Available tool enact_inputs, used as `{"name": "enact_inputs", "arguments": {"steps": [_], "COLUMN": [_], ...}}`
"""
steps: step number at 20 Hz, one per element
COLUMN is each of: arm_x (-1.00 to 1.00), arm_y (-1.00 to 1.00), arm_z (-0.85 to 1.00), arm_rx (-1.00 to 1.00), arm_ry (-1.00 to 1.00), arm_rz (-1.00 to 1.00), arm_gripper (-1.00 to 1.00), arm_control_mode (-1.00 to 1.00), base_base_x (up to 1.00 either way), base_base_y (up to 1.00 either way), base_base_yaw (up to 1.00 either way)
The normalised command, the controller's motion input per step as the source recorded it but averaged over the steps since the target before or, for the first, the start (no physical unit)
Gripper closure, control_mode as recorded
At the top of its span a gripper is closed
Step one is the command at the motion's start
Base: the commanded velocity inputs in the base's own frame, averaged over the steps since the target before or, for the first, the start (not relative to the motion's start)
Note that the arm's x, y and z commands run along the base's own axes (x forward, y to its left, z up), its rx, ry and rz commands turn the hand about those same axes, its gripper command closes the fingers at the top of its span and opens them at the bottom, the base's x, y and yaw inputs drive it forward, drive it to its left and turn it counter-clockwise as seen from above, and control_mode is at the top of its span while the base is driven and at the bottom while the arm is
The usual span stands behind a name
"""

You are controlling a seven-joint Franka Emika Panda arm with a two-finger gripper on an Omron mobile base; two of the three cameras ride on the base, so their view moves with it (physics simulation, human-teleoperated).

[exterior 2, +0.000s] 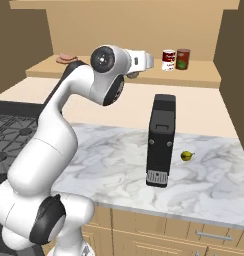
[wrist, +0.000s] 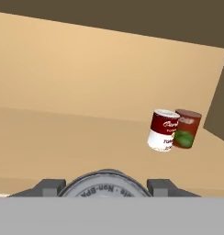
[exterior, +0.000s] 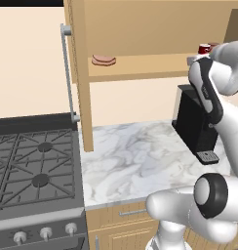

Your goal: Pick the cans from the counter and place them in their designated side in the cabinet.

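Two cans matter here: one sits in your jaws, one is already up on the shelf. Reading left to right: black gas stove (exterior: 33, 171), then the light-wood wall cabinet (exterior: 140, 29) with its open door and long grey bar handle (exterior: 67, 73), a flat pink-brown item (exterior: 103, 60) on the left of the plank shelf (exterior 2: 94, 75), then the white arm. In the hand view your gripper (wrist: 104, 186) is clamped on a round silver-topped tin (wrist: 104, 183), dark finger tips either side of its rim, lid facing the camera; I judge it to be the grey-olive can, but its side is hidden. The tin's long axis runs along the hand, pointing into the cabinet.

Ahead and to the right of the jaws in the hand view stands the red can with a white band (wrist: 162, 130), upright, touching or just beside the darker red can with a green patch (wrist: 186, 128), near the cabinet's right wall. Bare shelf lies in front of the held tin, so you have room to set it down left of that pair.

Below, the white marble counter (exterior 2: 104, 150) carries a black coffee machine (exterior 2: 160, 140) and a small yellow-green fruit (exterior 2: 187, 156) to its right.
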Motion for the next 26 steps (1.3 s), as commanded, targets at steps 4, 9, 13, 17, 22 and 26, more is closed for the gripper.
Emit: {"name": "enact_inputs", "arguments": {"steps": [4,9,13,17,22,26], "arm_x": [0.23,0.26,0.33,0.31,0.26,0.32], "arm_y": [-0.18,-0.13,-0.06,-0.10,-0.16,-0.10], "arm_z": [0.00,0.00,0.00,0.00,0.00,0.00], "arm_rx": [0.00,0.00,0.00,0.00,0.00,0.00], "arm_ry": [0.00,0.00,0.03,0.03,0.02,0.02], "arm_rz": [0.00,0.00,0.00,0.00,0.00,0.00], "arm_gripper": [1.00,1.00,1.00,1.00,1.00,1.00], "arm_control_mode": [-1.00,-1.00,-1.00,-1.00,-1.00,-1.00], "base_base_x": [0.00,0.00,0.00,0.00,0.00,0.00], "base_base_y": [0.00,0.00,0.00,0.00,0.00,0.00], "base_base_yaw": [0.00,0.00,0.00,0.00,0.00,0.00]}}
